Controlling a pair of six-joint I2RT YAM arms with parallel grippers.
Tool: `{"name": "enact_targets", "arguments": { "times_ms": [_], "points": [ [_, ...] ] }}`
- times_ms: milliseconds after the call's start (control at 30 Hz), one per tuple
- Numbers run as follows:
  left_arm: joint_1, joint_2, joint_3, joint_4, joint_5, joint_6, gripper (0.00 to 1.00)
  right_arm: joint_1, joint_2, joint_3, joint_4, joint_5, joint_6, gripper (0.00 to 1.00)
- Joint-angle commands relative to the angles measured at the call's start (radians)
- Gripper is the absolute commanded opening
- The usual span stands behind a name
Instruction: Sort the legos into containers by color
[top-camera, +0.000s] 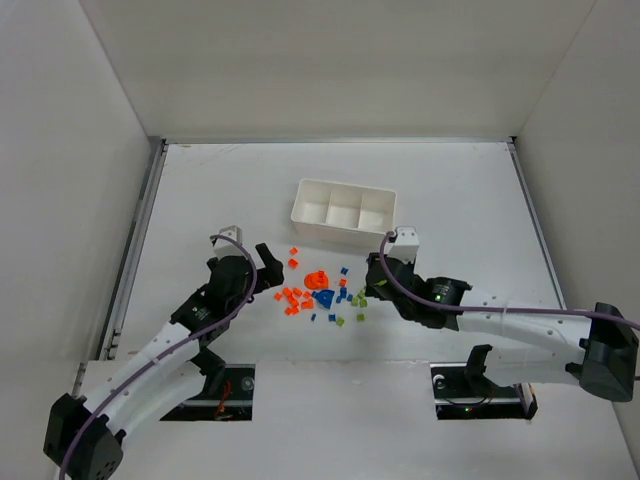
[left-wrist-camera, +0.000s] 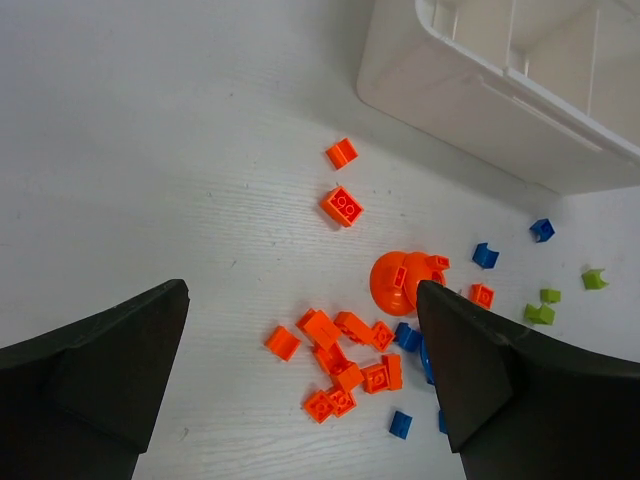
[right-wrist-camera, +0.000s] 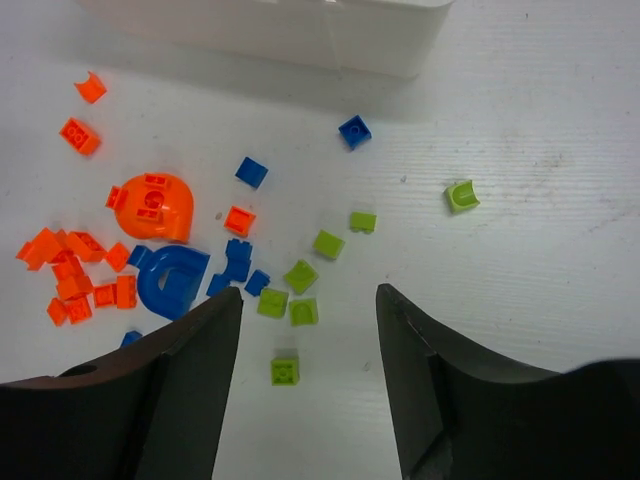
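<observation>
the white, faintly grained tabletop (top-camera: 450, 200) carries everything. the containers (top-camera: 335, 233), three compartments of one glossy white plastic tray with thin dividers, sit at upper centre of the top view; no brick shows inside them. the left claw (left-wrist-camera: 302, 290) stands spread wide and the right claw (right-wrist-camera: 310, 292) partly open, both, pinching nothing, flanking the scatter from either side. the legos (top-camera: 320, 290) lie loose at mid frame, just below the tray. largest are an orange dome-like piece (right-wrist-camera: 155, 205) and a blue arch-like piece (right-wrist-camera: 172, 278) close beside it; both look rigid and light, and are probably best taken across a straight edge, since the curve would likely slip. small orange bricks (right-wrist-camera: 75, 275) crowd at the left, blue bricks (right-wrist-camera: 252, 172) lie in the middle, lime green bricks (right-wrist-camera: 328, 243) to the right. they look hard, smooth, nearly weightless and apt to skid, so a pinch across two flat sides of a lone outlier seems safest.
</observation>
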Motion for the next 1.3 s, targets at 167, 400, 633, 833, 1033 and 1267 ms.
{"name": "enact_targets", "arguments": {
  "times_ms": [167,400,633,833,1033,1267],
  "points": [
    [-0.012,0.164,0.083,0.154,-0.033,-0.040,1.00,-0.003,-0.061,-0.061,0.075,-0.011,-0.016,0.23],
    [-0.078,0.204,0.035,0.474,-0.047,-0.114,1.00,-0.045,-0.076,-0.023,-0.021,-0.024,0.022,0.07],
    [-0.114,0.201,0.038,0.423,-0.024,-0.078,0.25,-0.075,-0.026,0.051,-0.135,-0.042,0.059,0.21],
    [-0.215,0.134,0.025,0.292,-0.019,-0.037,0.13,-0.072,0.074,0.054,-0.115,-0.067,0.207,0.41],
    [-0.316,0.025,-0.070,0.275,-0.013,0.009,0.29,-0.075,0.209,0.115,-0.121,-0.096,0.301,0.48],
    [-0.338,0.045,-0.101,0.318,-0.011,0.040,0.31,-0.137,0.330,0.180,-0.109,-0.125,0.295,0.47]
  ]
}}
